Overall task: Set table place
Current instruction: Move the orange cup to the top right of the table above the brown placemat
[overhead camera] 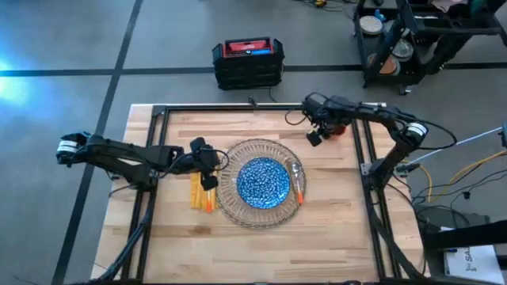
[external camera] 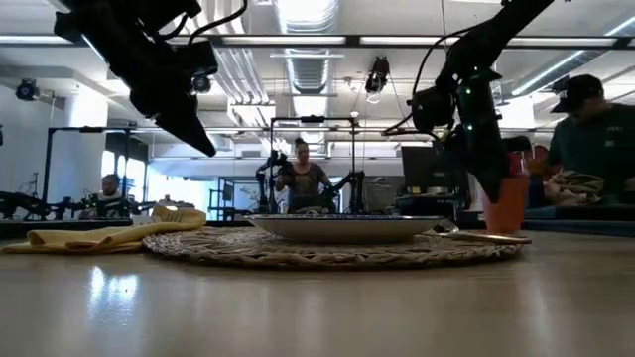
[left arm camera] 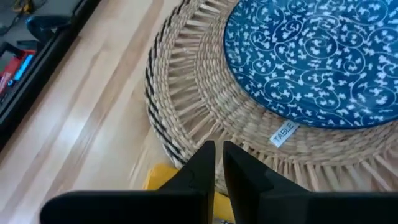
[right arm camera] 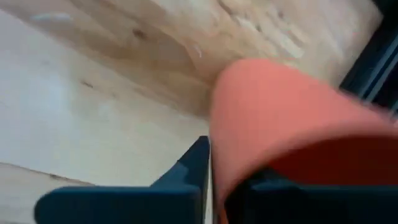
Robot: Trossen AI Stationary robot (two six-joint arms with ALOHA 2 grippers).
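Two claws are at work over the table [overhead camera: 261, 237], and we take them in turn. We see the left claw [overhead camera: 207, 162] hanging just above the napkin [overhead camera: 196, 190], at the left edge of the mat [overhead camera: 230, 207]; in its wrist view its fingers [left arm camera: 199, 169] stand nearly together with only a thin slit between them and nothing in it, so we call it closed and empty. We see the right claw [overhead camera: 326, 127] near the table's far right side, and its wrist view shows its dark fingers [right arm camera: 196, 165] clamped on the cup [right arm camera: 280, 124], one finger pressed against the cup's outer wall; in the low view the cup [external camera: 506, 203] stands upright under that claw, to the right of the mat, and we cannot tell whether its base touches the wood. The cup is smooth, red-orange and tapered. The mat is round and woven of pale straw with a spoked, fringed rim edged in dark strands. On it lies the plate [overhead camera: 263, 182], round and blue with a fine white scroll pattern. A spoon [overhead camera: 298, 180] with an orange handle lies on the mat's right part, just beside the plate. The napkin is soft yellow cloth, folded long, with orange-handled cutlery [overhead camera: 209, 199] on it. The table is light butcher-block wood in glued strips.
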